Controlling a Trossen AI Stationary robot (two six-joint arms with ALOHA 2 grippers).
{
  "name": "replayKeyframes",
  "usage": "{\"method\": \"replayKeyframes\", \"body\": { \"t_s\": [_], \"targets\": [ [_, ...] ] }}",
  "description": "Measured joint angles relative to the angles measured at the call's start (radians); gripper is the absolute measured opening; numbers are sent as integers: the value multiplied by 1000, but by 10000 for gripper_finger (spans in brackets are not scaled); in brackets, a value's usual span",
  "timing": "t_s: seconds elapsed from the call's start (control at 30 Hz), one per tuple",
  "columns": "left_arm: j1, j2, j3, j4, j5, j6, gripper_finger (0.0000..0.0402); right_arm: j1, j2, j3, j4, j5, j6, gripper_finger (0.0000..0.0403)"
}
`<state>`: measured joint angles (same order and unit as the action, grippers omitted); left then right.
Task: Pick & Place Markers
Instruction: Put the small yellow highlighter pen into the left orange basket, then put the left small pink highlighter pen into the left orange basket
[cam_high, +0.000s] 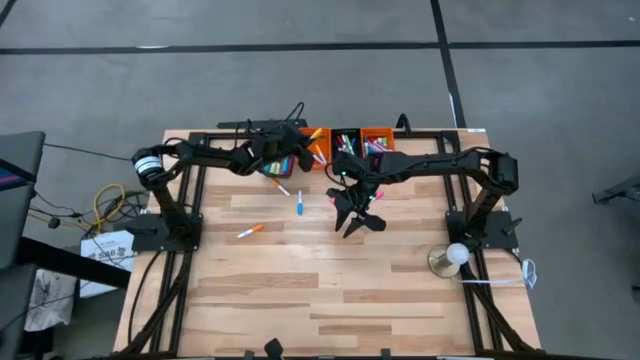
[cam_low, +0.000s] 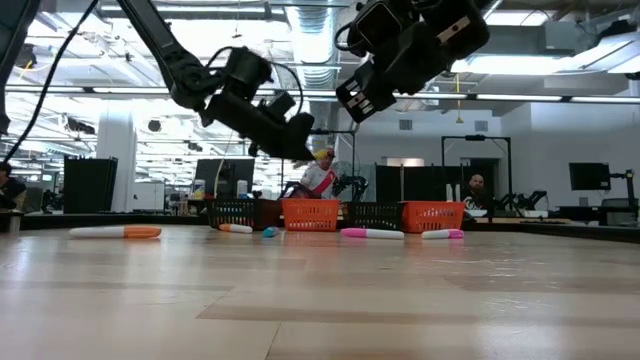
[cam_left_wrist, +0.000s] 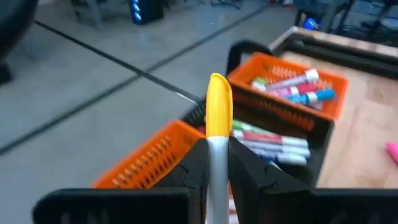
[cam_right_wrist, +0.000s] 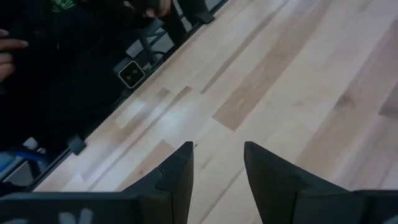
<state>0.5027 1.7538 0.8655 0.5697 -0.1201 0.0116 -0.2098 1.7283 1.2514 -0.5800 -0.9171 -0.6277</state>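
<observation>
we have many markers binned, our left gripper clamped on a yellow-capped marker above the bins, right gripper apart and empty, several markers left on the table.

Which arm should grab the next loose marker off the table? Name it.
Right. Its pincer is open and empty above the table, near the blue marker. The left pincer already holds a yellow-capped marker by the bins.

Wooden table, loose markers (several colours), bins at back
</observation>
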Motion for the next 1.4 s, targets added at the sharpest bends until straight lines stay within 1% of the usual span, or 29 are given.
{"method": "replayKeyframes", "body": {
  "t_s": [0.1,0.23,0.43,0.9,1.0,1.1,1.23,1.3,1.4],
  "targets": [
    [3,33,0,-3,50,-30,45,7,0,0,-15,1,0,132],
    [4,68,0,-3,69,-43,51,3,0,0,-22,4,0,132],
    [4,67,0,8,122,-43,59,-15,0,0,-36,4,0,130],
    [0,61,0,8,121,-36,145,-28,0,0,-42,7,0,127],
    [0,47,-1,4,121,-13,156,-30,1,0,-41,34,23,128],
    [-8,-12,-16,-25,121,18,161,-38,1,0,-48,94,83,126],
    [-43,-164,-67,-151,121,86,159,-43,1,-33,-11,196,178,122],
    [-66,-257,-104,-198,121,108,160,-43,2,-55,-1,276,234,119],
    [-108,-392,-175,-216,135,107,161,-43,1,-95,46,427,317,118]
  ]
}}
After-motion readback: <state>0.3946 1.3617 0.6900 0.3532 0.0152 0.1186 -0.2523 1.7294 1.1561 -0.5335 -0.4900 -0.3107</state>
